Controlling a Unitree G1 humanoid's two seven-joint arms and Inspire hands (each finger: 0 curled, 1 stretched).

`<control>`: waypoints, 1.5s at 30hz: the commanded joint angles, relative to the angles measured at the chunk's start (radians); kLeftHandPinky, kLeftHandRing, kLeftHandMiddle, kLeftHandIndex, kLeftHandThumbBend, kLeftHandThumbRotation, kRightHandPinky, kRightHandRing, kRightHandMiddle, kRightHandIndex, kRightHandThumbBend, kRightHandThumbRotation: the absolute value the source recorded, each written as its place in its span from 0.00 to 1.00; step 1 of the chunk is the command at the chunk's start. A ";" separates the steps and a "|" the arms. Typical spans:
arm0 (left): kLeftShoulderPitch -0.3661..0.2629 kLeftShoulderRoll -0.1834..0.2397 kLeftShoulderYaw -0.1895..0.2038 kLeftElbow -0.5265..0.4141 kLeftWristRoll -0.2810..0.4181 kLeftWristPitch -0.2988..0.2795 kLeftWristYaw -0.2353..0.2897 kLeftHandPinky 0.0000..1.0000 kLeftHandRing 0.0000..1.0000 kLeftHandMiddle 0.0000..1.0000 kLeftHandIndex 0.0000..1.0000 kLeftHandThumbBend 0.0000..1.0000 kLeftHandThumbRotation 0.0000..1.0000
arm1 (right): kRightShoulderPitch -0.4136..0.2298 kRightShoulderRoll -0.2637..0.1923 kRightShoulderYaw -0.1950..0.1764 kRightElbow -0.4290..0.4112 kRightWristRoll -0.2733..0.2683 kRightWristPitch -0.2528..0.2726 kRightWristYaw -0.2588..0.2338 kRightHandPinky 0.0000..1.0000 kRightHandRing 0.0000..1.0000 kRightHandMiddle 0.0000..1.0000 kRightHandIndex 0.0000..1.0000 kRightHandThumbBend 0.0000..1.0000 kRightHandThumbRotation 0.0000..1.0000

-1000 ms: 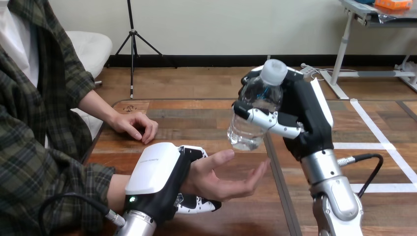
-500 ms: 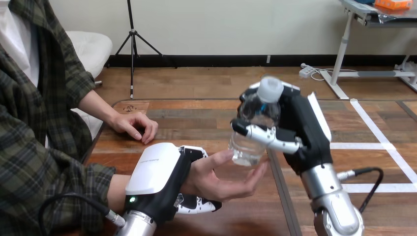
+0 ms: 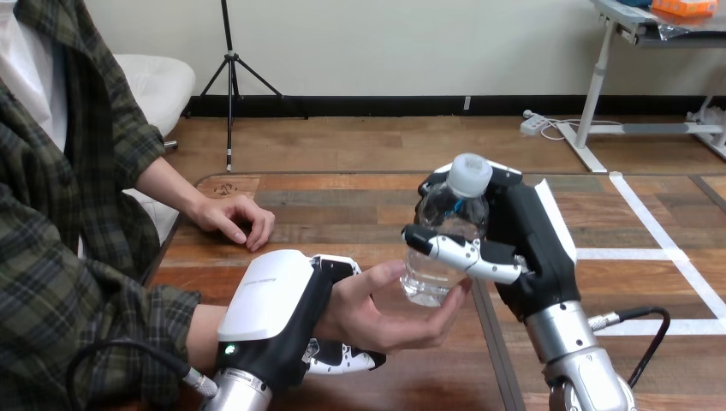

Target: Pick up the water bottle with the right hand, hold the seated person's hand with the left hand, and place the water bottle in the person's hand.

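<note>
Figure: the handover, seen from the head view, with all positions given relative to the water bottle (image 3: 445, 233). We see the clear bottle standing nearly upright, leaning slightly, with its white cap (image 3: 470, 174) on top. The right hand (image 3: 532, 244) stands just to the right of the bottle and grips it. Its black-and-white thumb (image 3: 462, 253) crosses the front of the bottle about halfway up, and its fingers wrap round the far side near the neck. The silver right forearm (image 3: 575, 360) runs down and to the right from there.

Directly beneath the bottle lies the person's upturned hand (image 3: 377, 312), palm up. The bottle's base hangs just above this palm. The person's thumb touches the lower left side of the bottle, and the person's fingertips curve up under the base at its right.

Left of and below the bottle, the left hand (image 3: 278, 312) is closed round the person's wrist. Its white back shell lies over the wrist, and its fingers show underneath.

Well to the left of the bottle and farther back, the person's other hand (image 3: 233, 218) lies palm down on the wooden table (image 3: 342, 201).
</note>
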 commanded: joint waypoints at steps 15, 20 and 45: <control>-0.023 -0.033 -0.026 -0.056 -0.012 -0.042 0.004 0.27 0.33 0.38 0.41 0.80 0.00 | 0.017 0.000 0.025 -0.135 0.036 -0.039 0.048 0.34 0.38 0.43 0.46 0.67 0.00; -0.024 -0.033 -0.026 -0.054 -0.010 -0.041 0.005 0.27 0.33 0.38 0.41 0.81 0.00 | 0.031 0.000 0.028 -0.147 0.046 -0.038 0.065 0.34 0.38 0.43 0.46 0.67 0.00; -0.031 -0.032 -0.023 -0.046 -0.008 -0.036 0.001 0.28 0.33 0.39 0.41 0.80 0.00 | 0.105 0.000 0.048 -0.243 0.099 -0.020 0.132 0.37 0.40 0.44 0.46 0.68 0.00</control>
